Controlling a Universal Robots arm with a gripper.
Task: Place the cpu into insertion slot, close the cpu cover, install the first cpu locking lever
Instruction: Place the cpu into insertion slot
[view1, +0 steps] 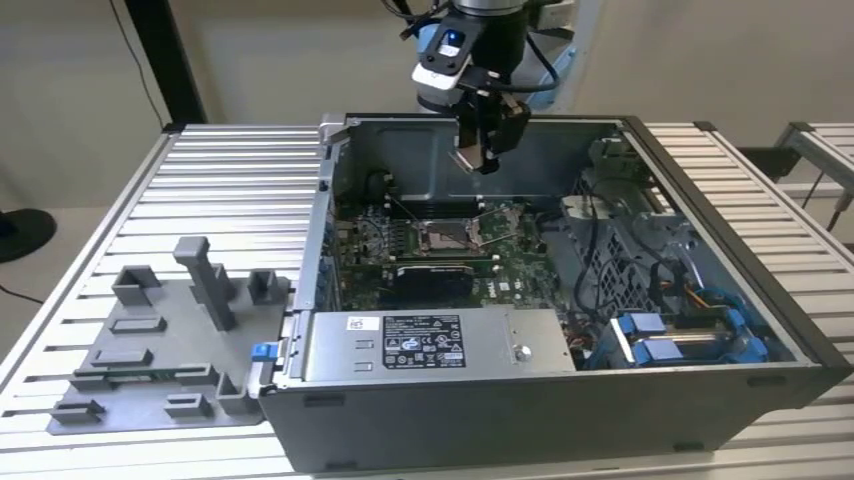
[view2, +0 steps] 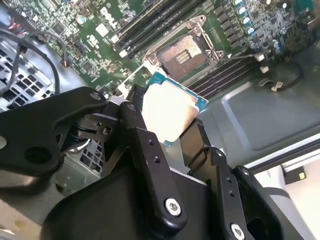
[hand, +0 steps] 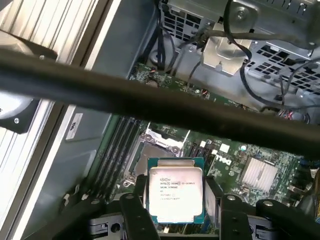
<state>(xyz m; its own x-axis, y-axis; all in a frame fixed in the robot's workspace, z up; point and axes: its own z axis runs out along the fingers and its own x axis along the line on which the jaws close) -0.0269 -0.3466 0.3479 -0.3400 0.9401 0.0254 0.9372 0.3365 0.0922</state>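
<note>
Your claw (view1: 478, 160) hangs in open air above the open computer case (view1: 534, 420), just inside its far wall and well clear of the green board below. It is pinching the cpu (hand: 176, 192) by two opposite edges. The chip is slightly oblong, so it has a long axis. Its plane runs across the fingers (view2: 150, 150), lying roughly flat to the board. In the first wrist view its silvery printed face shows, framed in green. In the second wrist view you see its pale tan-gold top.

The insertion slot (view1: 445, 237) sits beneath, dark-centred with a silvery rim. Memory slots (view2: 150, 20) flank it. The labelled grey box (view1: 427, 345) bounds the near side, and cables (view1: 601, 270) crowd the exterior view's right. The case stands on the slatted bench (view1: 227, 170).
</note>
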